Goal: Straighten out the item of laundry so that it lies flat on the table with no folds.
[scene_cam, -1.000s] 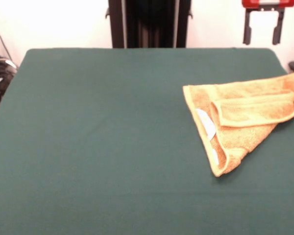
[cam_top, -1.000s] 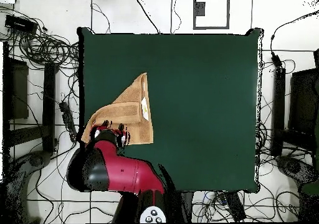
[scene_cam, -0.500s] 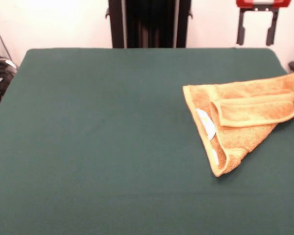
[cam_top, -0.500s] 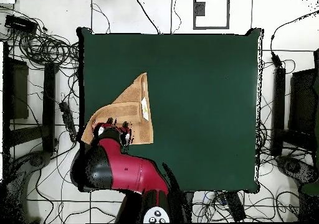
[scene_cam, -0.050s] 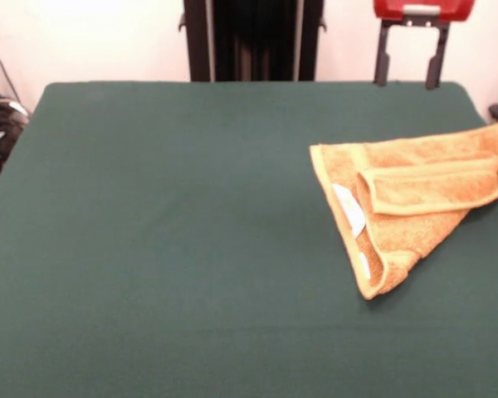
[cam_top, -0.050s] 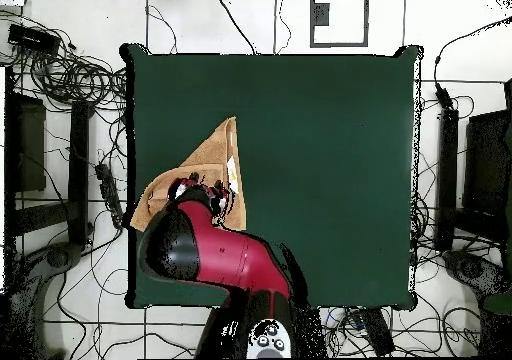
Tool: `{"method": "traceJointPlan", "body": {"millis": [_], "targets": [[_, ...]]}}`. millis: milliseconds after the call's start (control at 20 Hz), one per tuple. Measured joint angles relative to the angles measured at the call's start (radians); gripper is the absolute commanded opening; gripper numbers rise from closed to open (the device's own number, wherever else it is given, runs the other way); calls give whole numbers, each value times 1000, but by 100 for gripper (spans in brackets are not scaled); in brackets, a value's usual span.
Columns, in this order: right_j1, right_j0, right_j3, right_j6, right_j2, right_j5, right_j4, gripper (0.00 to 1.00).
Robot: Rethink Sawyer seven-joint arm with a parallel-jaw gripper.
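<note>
We can read no text, brand or number in either view. The small white tag (scene_cam, -0.050s: 349, 209) on the towel (scene_cam, -0.050s: 415, 199) looks blank to us, too small to show any print.

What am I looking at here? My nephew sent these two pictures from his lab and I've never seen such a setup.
It is a robot arm working at a table with a dark green top. One picture looks across the table; the other looks straight down, where the red and black arm shows. Its grasping tool hangs open above the towel, two dark fingers apart, holding nothing. On the table lies an orange-tan towel, folded over itself into a rough triangle, with a small white tag showing. One corner of it hangs past the table's edge.
</note>
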Motion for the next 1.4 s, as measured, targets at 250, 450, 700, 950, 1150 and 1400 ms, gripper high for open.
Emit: {"method": "traceJointPlan", "body": {"millis": [250,450,700,950,1150,1400], "targets": [[43,-22,-67,0,-1,48,-1,100],[76,-32,-114,0,-1,73,-1,100],[118,-40,-171,0,-1,87,-1,100],[146,-46,-204,0,-1,87,-3,100],[162,-46,-215,0,-1,87,-14,100],[186,-39,-221,0,-3,87,-18,100]]}}
